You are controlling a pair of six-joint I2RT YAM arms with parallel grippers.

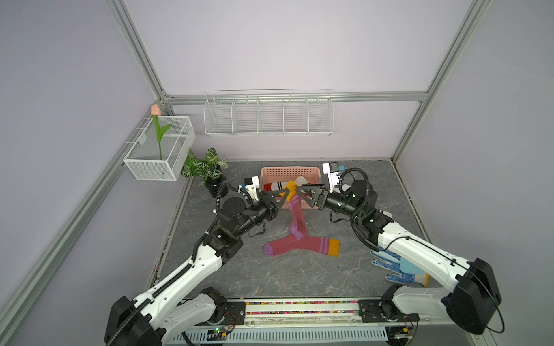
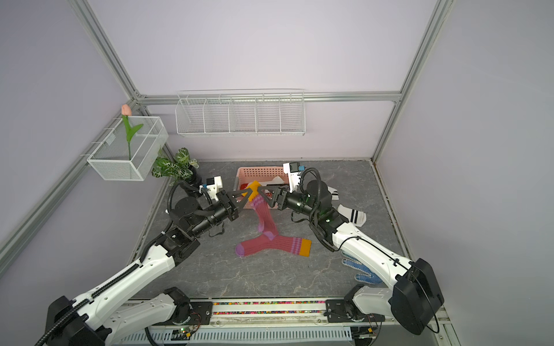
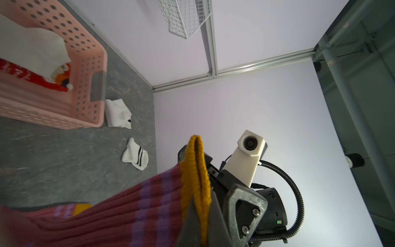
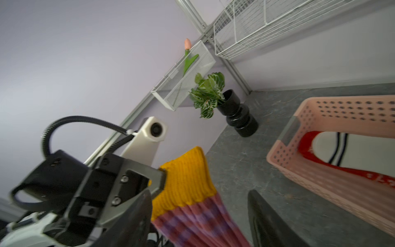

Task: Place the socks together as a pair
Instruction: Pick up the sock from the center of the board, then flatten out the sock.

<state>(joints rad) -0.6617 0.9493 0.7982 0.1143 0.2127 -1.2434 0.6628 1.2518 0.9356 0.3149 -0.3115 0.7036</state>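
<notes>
Over grey table (image 1: 299, 278), hanging maroon sock (image 1: 297, 214) held up by cuff
Beside pink basket (image 1: 289, 172), mustard cuff (image 4: 188, 175) clamped in closed left gripper (image 1: 288, 191), lower end draped on flat maroon sock (image 1: 302, 244); right gripper (image 1: 299, 191) at cuff, fingers (image 4: 269, 222) spread apart; in basket, red sock (image 4: 304, 147) with white lettering too blurred to read, under striped white sock (image 4: 352, 149); two loose white socks (image 3: 135, 157) on table near basket

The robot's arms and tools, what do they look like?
The left arm and right arm have white shells, black joints and ribbed black cables. The left tool and right tool are dark grey with triangular cut-out fingers. A white camera block sits on each wrist.
</notes>
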